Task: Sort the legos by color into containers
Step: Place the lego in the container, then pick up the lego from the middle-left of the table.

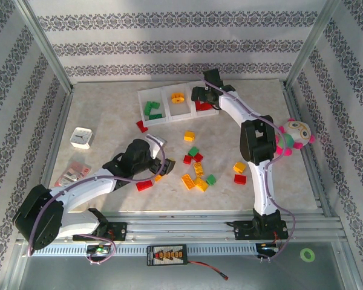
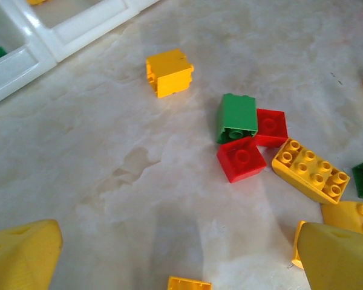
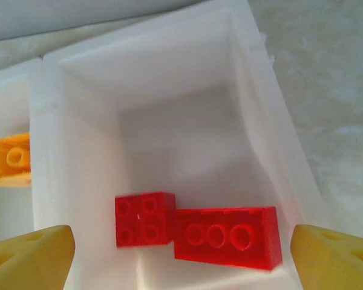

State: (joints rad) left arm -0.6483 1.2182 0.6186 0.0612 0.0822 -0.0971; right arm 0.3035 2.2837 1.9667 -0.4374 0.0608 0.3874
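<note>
Legos [image 1: 198,168] in red, green and yellow-orange lie scattered across the middle of a pale counter [image 1: 109,109], seen from above. Three joined white containers [image 1: 164,104] sit at the far side, with green bricks in the left one, a yellow brick in the middle one and red in the right-hand bin [image 1: 214,111]. The right tool [image 1: 199,95] hangs over that bin. The left tool [image 1: 162,164] hovers beside the loose pile.

Left wrist view: the left tool's yellow fingers [image 2: 21,254] are spread wide and empty above bare counter. Just ahead, a green brick [image 2: 237,118] touches two red bricks [image 2: 242,158], with a long yellow brick [image 2: 310,170] beside them.

Right wrist view: the right tool's jaws are spread and hold nothing. Below them, a square red brick [image 3: 144,219] and a longer red brick [image 3: 228,235] lie side by side on the bin floor.

The bricks look light, rigid and smooth. Pinching across two flat opposite walls, rather than the studs, seems the safest hold.
</note>
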